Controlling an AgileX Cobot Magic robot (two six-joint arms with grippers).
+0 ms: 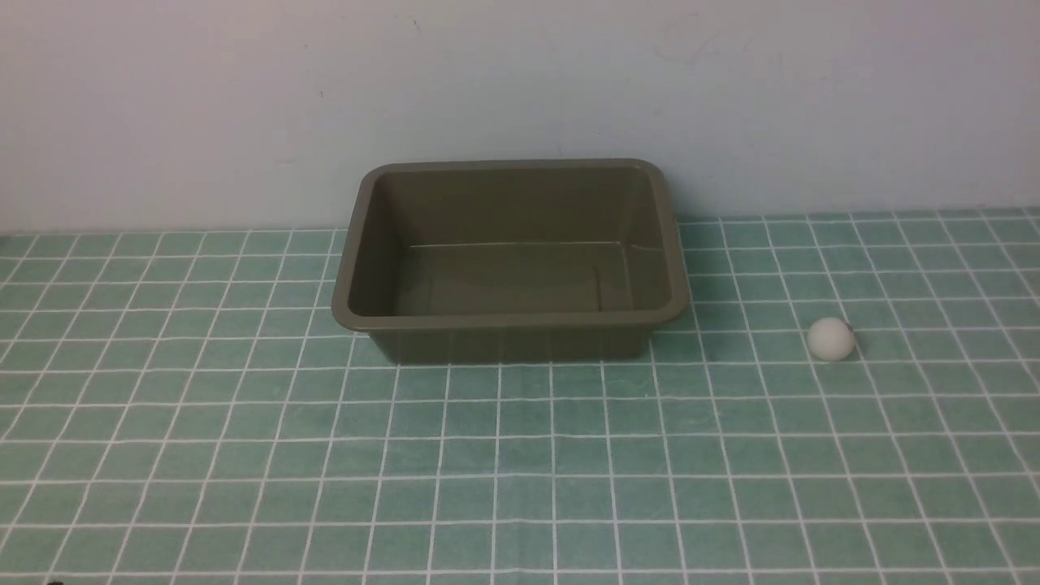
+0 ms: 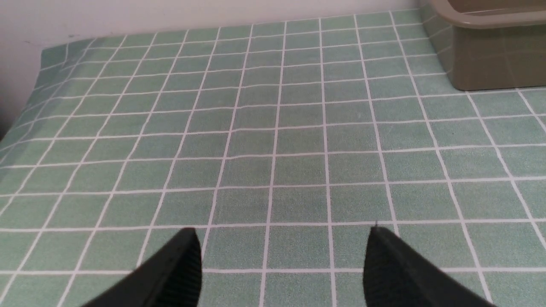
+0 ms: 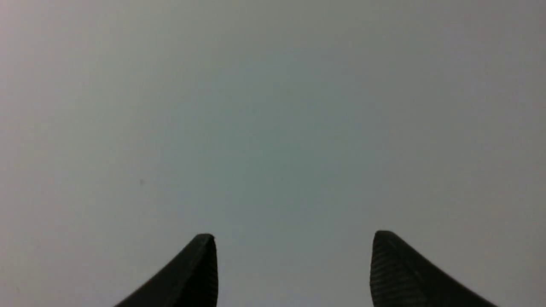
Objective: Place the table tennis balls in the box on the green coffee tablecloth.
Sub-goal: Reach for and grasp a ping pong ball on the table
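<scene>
Ball [image 1: 830,339], small, white, rests outside olive-brown plastic tub [image 1: 509,325] near back edge of counter [image 1: 520,463].
Left end effector [image 2: 281,256] and right end effector [image 3: 294,256] gape empty.

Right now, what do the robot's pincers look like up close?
The left pincer and right pincer each have two matte black fingers tapering to blunt tips, with fine ribbing on the inner faces. No cables or markings show; the arms are out of view.
</scene>
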